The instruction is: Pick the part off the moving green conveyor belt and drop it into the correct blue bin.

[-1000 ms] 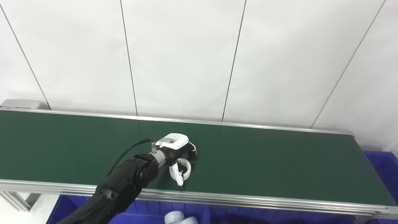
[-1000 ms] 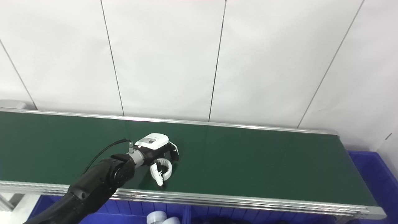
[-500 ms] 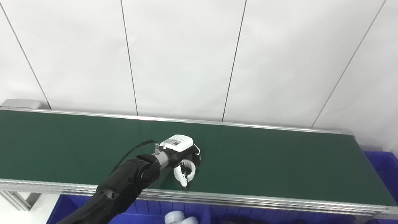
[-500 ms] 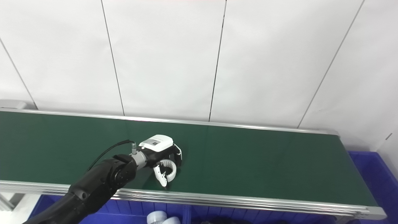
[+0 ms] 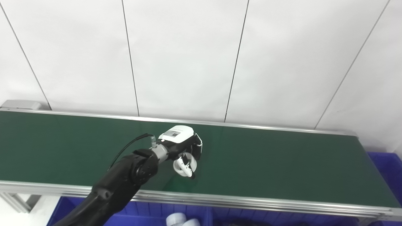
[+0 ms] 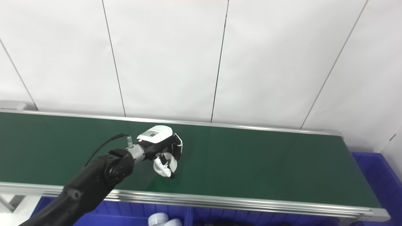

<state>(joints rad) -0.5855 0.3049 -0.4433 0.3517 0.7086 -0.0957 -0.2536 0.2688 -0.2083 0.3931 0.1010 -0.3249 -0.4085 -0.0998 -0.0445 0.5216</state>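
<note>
My left hand (image 5: 183, 147) reaches over the green conveyor belt (image 5: 282, 163) from the lower left. Its fingers are closed around a white ring-shaped part (image 5: 184, 165), which hangs tilted just above the belt; it shows in the right eye view too (image 6: 164, 167). The hand's white back faces up (image 6: 155, 133). My right hand is not in view. Blue bins (image 5: 194, 215) lie below the belt's near rail.
White cylindrical parts (image 5: 182, 219) lie in the blue bin below the near rail. Another blue bin (image 5: 388, 171) stands past the belt's right end. The belt's metal rails (image 5: 251, 201) run along the near and far edges. A white panelled wall stands behind.
My left hand has risen and drawn slightly away from the near rail with the white part, which has tilted and lifted off the belt.
</note>
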